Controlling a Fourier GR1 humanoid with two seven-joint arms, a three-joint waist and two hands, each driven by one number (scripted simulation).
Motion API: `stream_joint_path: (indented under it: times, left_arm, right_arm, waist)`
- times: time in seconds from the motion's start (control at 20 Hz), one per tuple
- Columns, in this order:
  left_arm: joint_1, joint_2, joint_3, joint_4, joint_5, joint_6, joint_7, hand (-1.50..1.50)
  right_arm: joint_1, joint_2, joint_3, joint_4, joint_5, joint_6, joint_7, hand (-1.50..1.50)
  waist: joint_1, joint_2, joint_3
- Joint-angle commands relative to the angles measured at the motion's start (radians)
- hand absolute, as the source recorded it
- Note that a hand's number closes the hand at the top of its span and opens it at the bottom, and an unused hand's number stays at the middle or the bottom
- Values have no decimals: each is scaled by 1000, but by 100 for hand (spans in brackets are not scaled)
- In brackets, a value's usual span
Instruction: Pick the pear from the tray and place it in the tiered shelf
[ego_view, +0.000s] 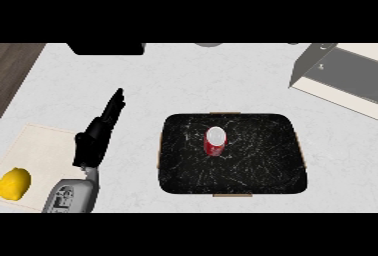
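Left hand (94, 136) first: black, fingers straight and pressed together in one narrow blade, pointing up the view and away from the robot, holding nothing. It hangs over the white speckled counter (184, 85), with its grey forearm (70, 196) coming in from the lower edge. Just to its left lies a pale beige mat (40, 145), and at that mat's lower left corner sits a yellow lemon (15, 184). Moving out to the right, clear of the hand with bare counter between, there is the black marbled tray (255, 172), square with rounded corners and a thin tan rim peeking out at top and bottom. A little above and left of the tray's middle rests a small red object (214, 142) with a white oval top; from straight overhead its shape is hard to read, so this may be the pear, but I can't be sure. Far upper right, well apart from the tray, stands the cream-and-grey tiered shelf (347, 70), partly cut off by the edge. At the top edge, a black block (107, 48).
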Motion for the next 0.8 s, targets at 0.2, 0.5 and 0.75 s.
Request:
stream_joint_path:
  times: [0.2, 0.5, 0.75]
  left_arm:
    - [50, 29, 0, -76, 17, -43, 20, 0]
    - [-31, -37, -33, 14, -41, 27, 20, 0]
    - [-19, -43, -20, 17, -30, 32, -2, 0]
  right_arm:
    - [-10, -46, 2, 240, 66, -168, -82, 150]
    - [-82, -97, -13, 463, 33, -335, -234, 150]
    - [-103, -61, -117, 490, -149, -528, -317, 150]
  waist:
    - [10, 1, 0]
    - [6, 3, 0]
    - [9, 9, 3]
